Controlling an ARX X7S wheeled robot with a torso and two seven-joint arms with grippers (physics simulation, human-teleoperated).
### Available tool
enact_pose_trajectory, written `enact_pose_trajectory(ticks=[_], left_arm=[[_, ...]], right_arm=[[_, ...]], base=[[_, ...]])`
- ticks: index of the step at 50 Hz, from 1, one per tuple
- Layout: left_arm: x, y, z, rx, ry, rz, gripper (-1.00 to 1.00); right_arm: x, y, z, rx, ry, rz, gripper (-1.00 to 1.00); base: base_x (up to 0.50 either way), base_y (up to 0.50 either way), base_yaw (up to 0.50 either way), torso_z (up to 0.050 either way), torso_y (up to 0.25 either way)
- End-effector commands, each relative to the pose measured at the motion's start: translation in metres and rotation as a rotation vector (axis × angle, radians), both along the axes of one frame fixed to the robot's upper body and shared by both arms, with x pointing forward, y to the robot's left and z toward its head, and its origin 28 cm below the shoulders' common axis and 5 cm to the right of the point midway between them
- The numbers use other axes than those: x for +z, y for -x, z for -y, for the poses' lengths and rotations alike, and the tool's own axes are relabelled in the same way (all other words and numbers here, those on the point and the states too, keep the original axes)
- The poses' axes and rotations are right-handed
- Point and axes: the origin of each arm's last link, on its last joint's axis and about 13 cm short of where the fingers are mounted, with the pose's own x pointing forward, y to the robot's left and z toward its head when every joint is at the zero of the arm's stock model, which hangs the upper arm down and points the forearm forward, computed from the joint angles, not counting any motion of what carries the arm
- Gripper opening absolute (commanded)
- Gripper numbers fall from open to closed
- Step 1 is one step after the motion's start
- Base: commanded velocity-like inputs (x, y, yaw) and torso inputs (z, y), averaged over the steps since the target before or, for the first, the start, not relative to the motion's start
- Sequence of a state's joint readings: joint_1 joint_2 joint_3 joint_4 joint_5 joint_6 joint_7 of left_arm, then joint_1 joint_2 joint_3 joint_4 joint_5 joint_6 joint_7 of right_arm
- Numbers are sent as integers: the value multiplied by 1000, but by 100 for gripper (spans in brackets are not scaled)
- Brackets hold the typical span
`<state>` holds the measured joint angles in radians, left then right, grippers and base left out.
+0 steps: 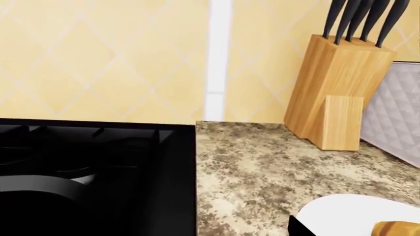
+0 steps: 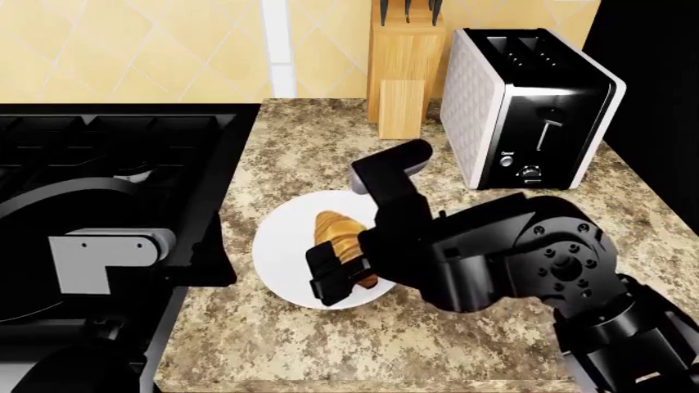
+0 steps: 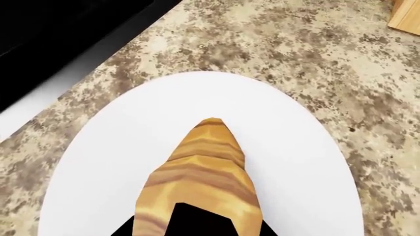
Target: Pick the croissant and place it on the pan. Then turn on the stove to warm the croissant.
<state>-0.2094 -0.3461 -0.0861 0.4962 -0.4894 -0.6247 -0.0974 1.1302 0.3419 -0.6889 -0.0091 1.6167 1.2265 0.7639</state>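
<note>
The golden-brown croissant [image 2: 335, 232] [image 3: 203, 167] lies on a round white plate [image 2: 284, 254] [image 3: 295, 162] on the counter. My right gripper [image 2: 347, 277] [image 3: 200, 231] reaches over the plate's near side, its black fingers [image 2: 327, 277] pressed against both sides of the croissant's near end. The black pan [image 2: 77, 190] [image 1: 39, 186] sits on the stove [image 2: 131, 139] [image 1: 118, 147] left of the plate; my left arm hides part of it. My left gripper [image 1: 210, 231] hovers over the stove's right side, with one fingertip [image 1: 298, 227] showing far out to one side. The stove's knobs are out of view.
A wooden knife block [image 2: 402, 70] [image 1: 335, 93] stands against the tiled back wall. A white and black toaster [image 2: 529, 106] [image 1: 397, 113] sits to its right. Speckled granite counter [image 2: 327, 344] [image 1: 262, 167] surrounds the plate. My right arm [image 2: 525, 262] covers the counter's near right.
</note>
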Motion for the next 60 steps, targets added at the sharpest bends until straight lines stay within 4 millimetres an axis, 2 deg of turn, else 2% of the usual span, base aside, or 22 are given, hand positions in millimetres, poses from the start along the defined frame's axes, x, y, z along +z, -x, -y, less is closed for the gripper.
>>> enact_pose_trajectory(ticks=[1,29,38,54,60], left_arm=[[4,4,1,-3,-7,8,100],[11,11,13,-30,-62,-1,100],[12,11,15,-35,-71,-4,100],[11,12,15,-37,-72,-7,100],[12,12,16,-40,-73,-3,100]], right_arm=[[5,5,3,-8,-20,54,-100],[11,22,23,-37,-140,323,-100],[10,23,27,-55,-149,338,-100],[9,24,27,-59,-168,345,-100],[11,21,29,-85,-182,395,-100]], base=[[0,0,0,0,0],[0,0,0,0,0],[0,0,0,0,0],[-499,194,0,0,1],[0,0,0,0,0]])
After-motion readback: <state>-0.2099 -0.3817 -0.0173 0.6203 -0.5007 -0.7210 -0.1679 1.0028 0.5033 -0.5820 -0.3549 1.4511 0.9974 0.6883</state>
